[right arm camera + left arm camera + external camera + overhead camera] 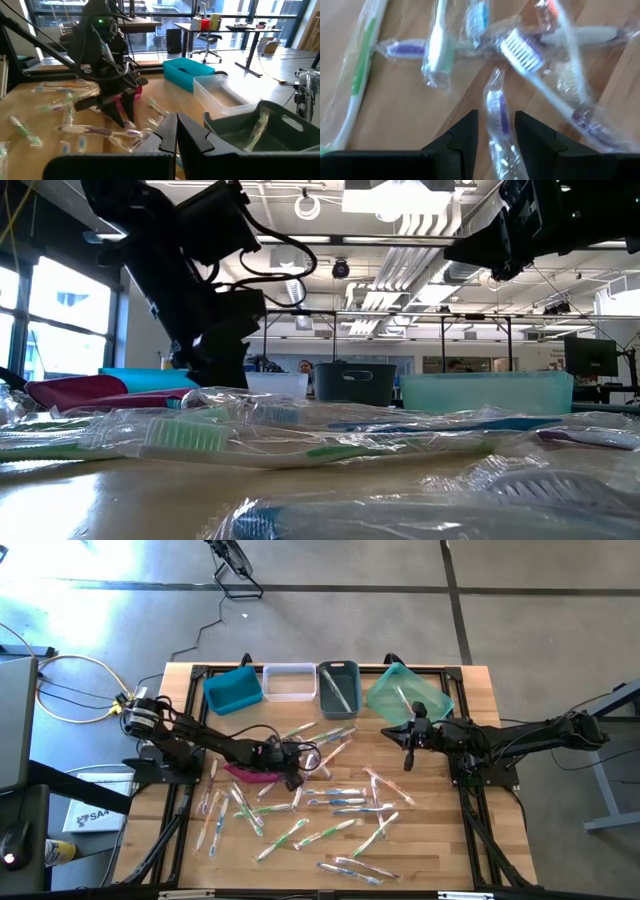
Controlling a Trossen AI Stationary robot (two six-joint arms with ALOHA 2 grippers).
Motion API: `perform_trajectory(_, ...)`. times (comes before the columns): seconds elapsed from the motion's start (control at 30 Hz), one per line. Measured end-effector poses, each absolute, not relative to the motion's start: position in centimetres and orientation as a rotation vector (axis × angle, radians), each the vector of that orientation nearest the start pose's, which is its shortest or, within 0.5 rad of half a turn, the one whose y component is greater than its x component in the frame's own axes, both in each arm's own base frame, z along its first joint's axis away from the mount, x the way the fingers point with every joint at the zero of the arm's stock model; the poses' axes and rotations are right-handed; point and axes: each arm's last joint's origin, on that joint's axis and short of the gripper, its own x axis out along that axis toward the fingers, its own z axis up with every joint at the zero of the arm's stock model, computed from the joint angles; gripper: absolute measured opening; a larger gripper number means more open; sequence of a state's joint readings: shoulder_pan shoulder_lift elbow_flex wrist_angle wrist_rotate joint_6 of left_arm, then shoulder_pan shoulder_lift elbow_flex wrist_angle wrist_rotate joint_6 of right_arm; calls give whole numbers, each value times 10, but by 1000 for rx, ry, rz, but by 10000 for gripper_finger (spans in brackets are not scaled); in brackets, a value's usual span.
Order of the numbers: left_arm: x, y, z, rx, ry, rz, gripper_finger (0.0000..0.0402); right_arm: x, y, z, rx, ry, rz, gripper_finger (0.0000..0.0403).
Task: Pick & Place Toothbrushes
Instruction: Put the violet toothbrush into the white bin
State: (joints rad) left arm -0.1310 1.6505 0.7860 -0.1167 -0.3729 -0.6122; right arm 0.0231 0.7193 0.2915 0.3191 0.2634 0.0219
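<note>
Pick step in hand: left gripper (pixel 496 131) low over centre of table (pixel 470 680), jaws spread either side of a wrapped purple-bristle toothbrush (pixel 498 116), not yet pinching. Next move, by judgement: close on it, lift, carry to far bins. Right gripper (pixel 176 131) waits near the teal bin (pixel 408 698), jaws pressed together, empty. Other toothbrushes (pixel 335 802) scattered thick across centre and near side; crinkly wrappers overlap w/ neighbours, may drag along. Magenta pouch (pixel 250 773) just beside left arm.

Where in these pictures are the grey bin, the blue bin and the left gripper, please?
grey bin (pixel 338 688): high view, on its inside floor.
blue bin (pixel 233 690): high view, on its inside floor.
left gripper (pixel 495 131): left wrist view, midway between its fingertips, over a wrapped toothbrush.
</note>
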Motion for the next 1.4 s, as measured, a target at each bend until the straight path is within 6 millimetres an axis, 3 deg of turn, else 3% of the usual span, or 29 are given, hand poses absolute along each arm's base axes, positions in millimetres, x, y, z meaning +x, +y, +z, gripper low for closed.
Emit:
perform_trajectory(0.17,298,-29,141,-321,833,497,110,164,-4,220,8,105,-238,4)
perform_trajectory(0.6,298,-29,141,-334,842,477,7,165,-4,220,10,104,-238,4)
perform_trajectory(1.1,301,-30,143,-369,805,477,1,165,-4,220,10,103,-238,4)
perform_trajectory(1.4,316,-32,163,-312,752,425,1,165,-4,220,10,103,-237,4)
